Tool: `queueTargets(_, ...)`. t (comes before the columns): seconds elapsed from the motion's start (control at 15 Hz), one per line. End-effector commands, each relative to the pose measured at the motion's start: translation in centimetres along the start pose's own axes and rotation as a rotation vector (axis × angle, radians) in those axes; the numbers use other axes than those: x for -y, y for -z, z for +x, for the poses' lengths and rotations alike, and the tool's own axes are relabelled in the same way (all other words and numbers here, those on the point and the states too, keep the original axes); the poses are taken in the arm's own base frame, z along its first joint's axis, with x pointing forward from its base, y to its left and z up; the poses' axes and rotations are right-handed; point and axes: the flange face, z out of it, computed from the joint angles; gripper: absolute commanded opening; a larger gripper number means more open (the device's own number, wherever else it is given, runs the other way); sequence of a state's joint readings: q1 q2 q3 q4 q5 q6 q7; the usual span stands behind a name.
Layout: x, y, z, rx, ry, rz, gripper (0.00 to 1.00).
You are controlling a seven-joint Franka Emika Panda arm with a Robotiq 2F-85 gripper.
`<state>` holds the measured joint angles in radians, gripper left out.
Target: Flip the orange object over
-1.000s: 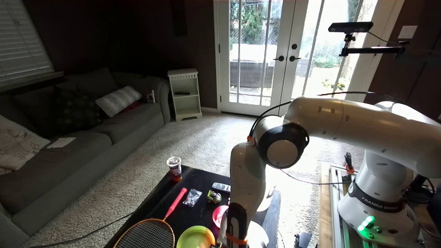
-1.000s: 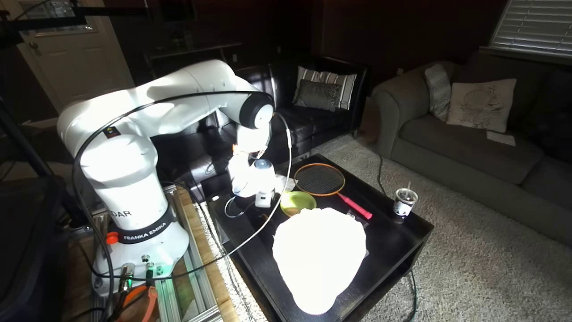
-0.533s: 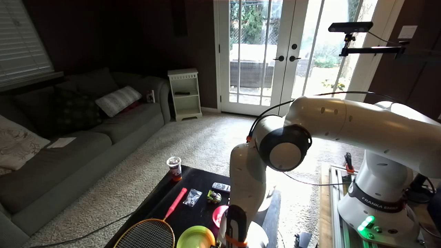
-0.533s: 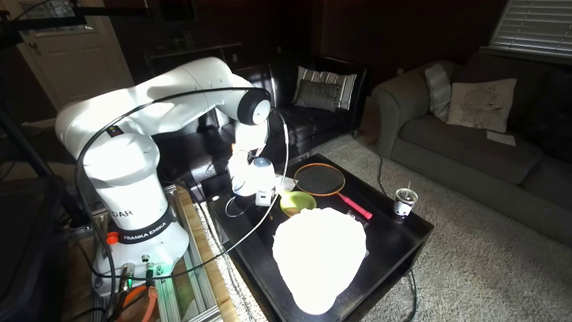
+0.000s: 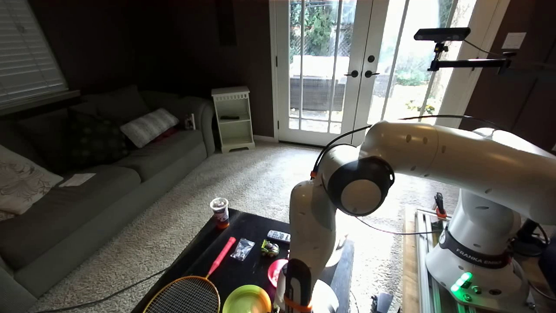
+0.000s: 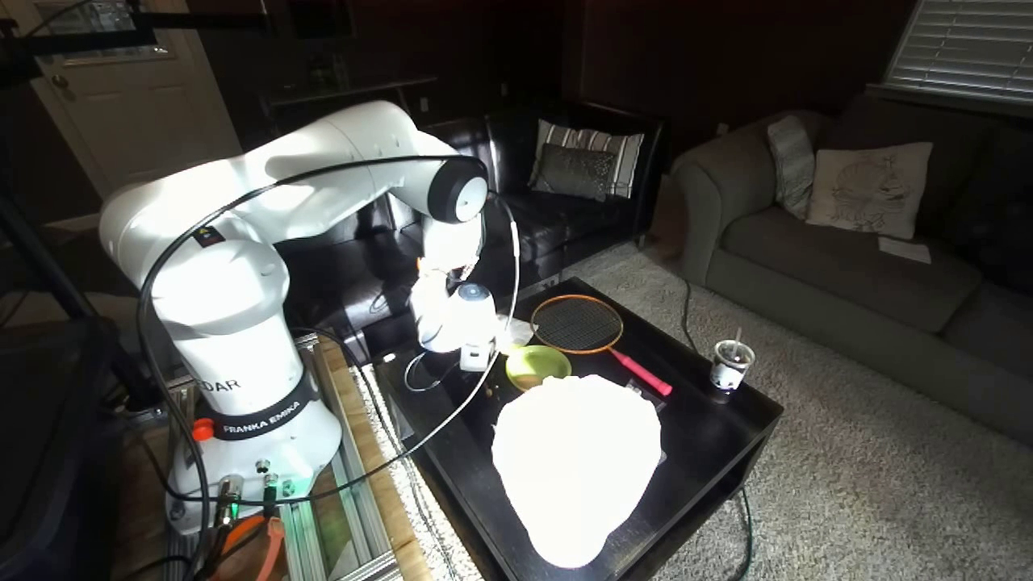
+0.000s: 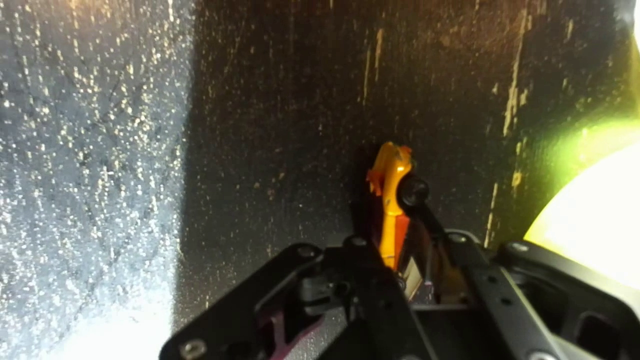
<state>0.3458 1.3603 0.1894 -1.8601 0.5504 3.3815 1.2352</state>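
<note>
Gripper (image 7: 392, 217) entered from the bottom of the wrist frame, directed at the orange object (image 7: 393, 200), which showed right of centre, over the dark table (image 7: 280, 170), its long axis running roughly top to bottom. A fingertip (image 7: 414, 190) on the right of the frame overlapped the object's right edge; the object's lower part ran down between the two fingers. Whether they had clenched it or merely straddled it could not be told: the left-hand tip was lost against black, and contact did not resolve from above.

In an exterior view the arm (image 6: 347, 181) reached down just left of the frame's middle, near the green dish (image 6: 524, 355), and the fingers were hidden. In an exterior view the lower arm link (image 5: 299, 278) ran to the bottom edge, fingertips out of sight. Neither gave a usable look at the object.

Progress, as judged: approach done, gripper placed at the object; whether the grasp was made, not determinable. Turnover judged not yet done, since the wrist frame showed no sign of the object being rolled. Left to do: confirm hold, lift, rotate, set down on the opposite face, release, withdraw.
</note>
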Motion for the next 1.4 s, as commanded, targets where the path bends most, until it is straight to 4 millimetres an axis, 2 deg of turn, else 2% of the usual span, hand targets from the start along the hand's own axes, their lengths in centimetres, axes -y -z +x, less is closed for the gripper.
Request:
queueTargets(0.0,-0.8,2.0,-1.1,0.020,0.051,-0.096,0.06)
queueTargets(0.2,-1.7,2.5,-1.9,-0.003,0.099,-0.239,0.06)
queueTargets(0.33,-2.2,2.0,-2.7,-0.044,0.158,-0.329,0.06)
queueTargets(0.87,-5.9,-2.6,-8.2,-0.232,0.462,-0.534,0.06)
queueTargets(1.33,-5.3,-4.2,-11.4,-0.288,0.636,-0.597,0.06)
